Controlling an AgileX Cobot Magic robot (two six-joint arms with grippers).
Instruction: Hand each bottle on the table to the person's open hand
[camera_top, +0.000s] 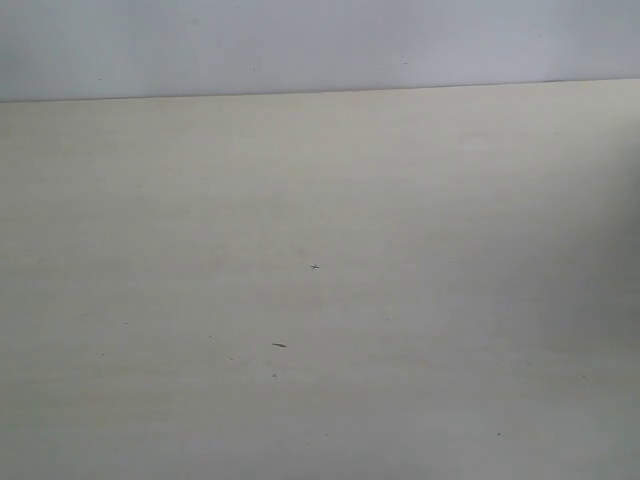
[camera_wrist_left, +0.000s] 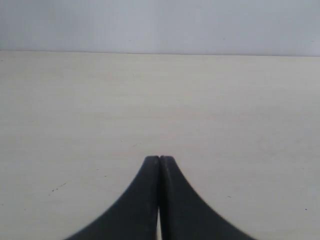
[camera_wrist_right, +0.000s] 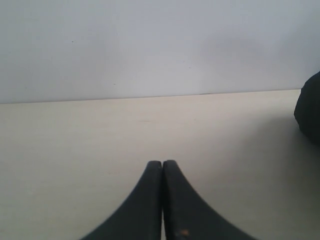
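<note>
my left gripper (camera_wrist_left: 159, 159): jaws pressed fully together, holding nothing | my right gripper (camera_wrist_right: 162, 163): jaws likewise together, empty | surface (camera_top: 320, 200): pale beige, spreads beneath and ahead of both my grippers to a grey wall (camera_top: 300, 40) | dark rounded shape (camera_wrist_right: 309, 112): ahead of my right gripper, off to one side, cannot identify

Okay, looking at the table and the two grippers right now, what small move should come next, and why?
Probably open the fingers and wait. The left gripper and right gripper are both shut and hold nothing, and no bottle or open hand shows on the table in any view, so there is nothing to reach for yet.
</note>
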